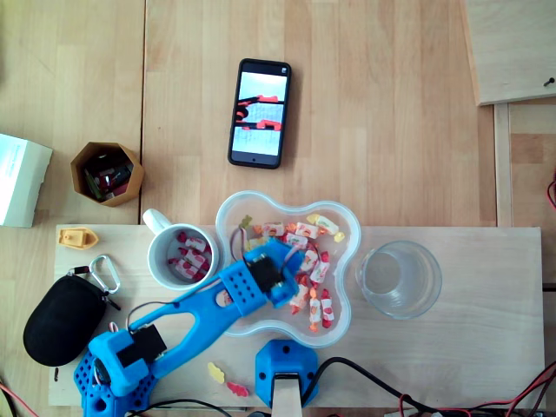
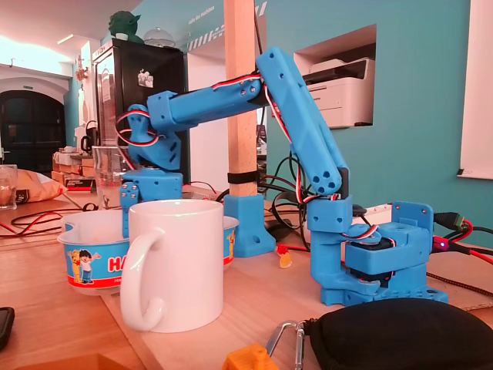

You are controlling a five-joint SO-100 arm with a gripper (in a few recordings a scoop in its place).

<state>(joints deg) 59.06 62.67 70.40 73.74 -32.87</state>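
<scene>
Gripper (image 1: 291, 258) is nose-down in the clear lobed bowl (image 1: 346, 306), with its tips among the wrapped candies (image 1: 314, 295) on the left side of the pile in the overhead view. The jaws are partly shut, but I can't tell whether they've got hold of a sweet. From above the wrist body covers them, and in the fixed view the white mug (image 2: 181, 262) stands in front of the spot where the fingers dip past the bowl's rim.

Mug sits right up against the bowl's left edge, with a few candies of the same kind in it. An empty glass (image 1: 400, 280) stands just beside the bowl on the right. My guess is all three are lined up on the wooden board (image 1: 469, 347) near the base so the arm reaches each without stretching. Phone (image 1: 259, 113) lies farther off, black pouch (image 1: 62, 320) at the near left.
</scene>
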